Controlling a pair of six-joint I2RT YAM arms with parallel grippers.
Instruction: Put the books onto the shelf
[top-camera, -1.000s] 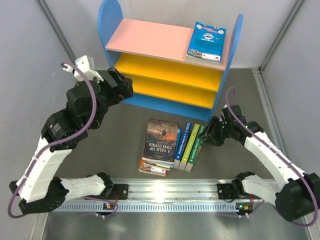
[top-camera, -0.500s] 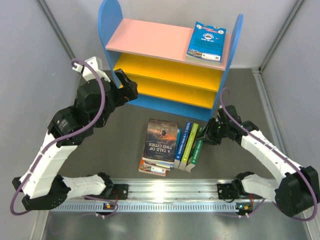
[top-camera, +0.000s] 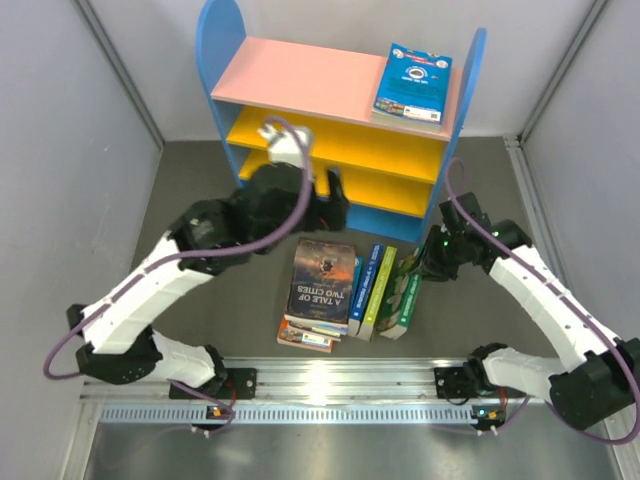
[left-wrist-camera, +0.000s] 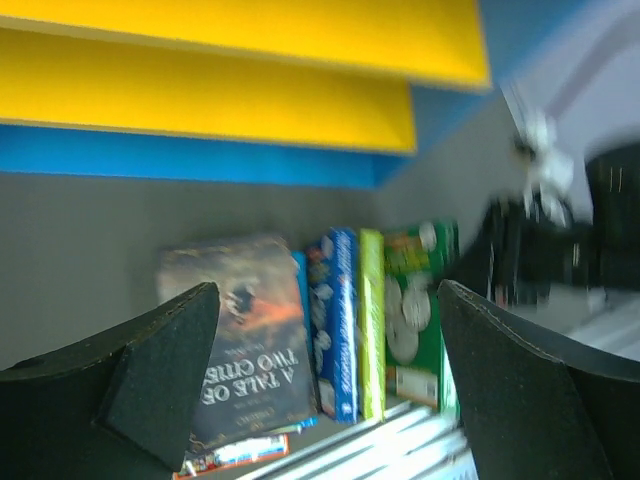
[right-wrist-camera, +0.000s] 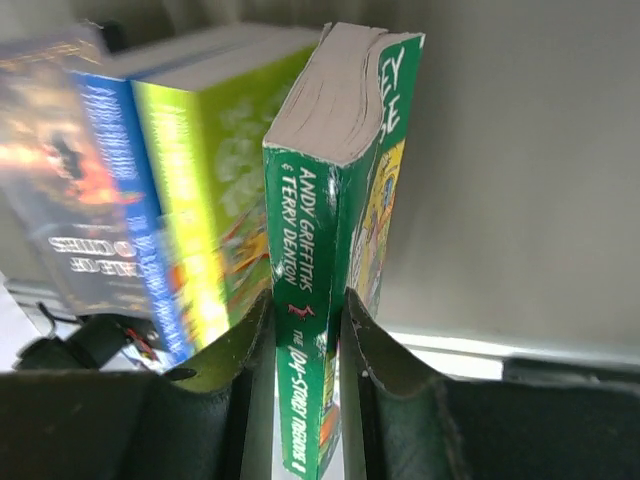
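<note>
Books (top-camera: 345, 292) mostly sit on the dark desk (top-camera: 190, 190), clustered just in front of the shelf (top-camera: 213, 70).

Cluster, left to right: we note a small flat stack topped by a dark book (top-camera: 324, 278) titled "A Tale of Two Cities", with an orange-edged book (top-camera: 304, 339) poking out at the bottom on the near side. Just beside the stack, a blue book (top-camera: 366, 288) and a yellow-green book (top-camera: 383, 288) stand on edge, side by side, spines up. A green book (top-camera: 409, 296) comes last, at the right end, just beside the yellow-green one. We cannot tell whether it rests on the desk.

Right gripper (top-camera: 430, 262): pinching the green book. In the right wrist view we see its two fingers (right-wrist-camera: 250, 345) pressed against the book on both sides of the spine. The spine reads Andy Griffiths & Terry Denton, and the page edges show at the far end.

Left gripper (top-camera: 333, 203): spread wide, holding nothing. It hangs over the desk between the foot of the shelf and the stack. In its own wrist view, which is blurred, the stack and the upright books show between the two fingers, beyond them.

Shelf: blue side panels, the left one rounded at the top, a pink top board (top-camera: 300, 78) and two yellow boards (top-camera: 370, 148) below. One light blue book (top-camera: 413, 83) lies flat on the pink top board at its right end, near the right side panel.
</note>
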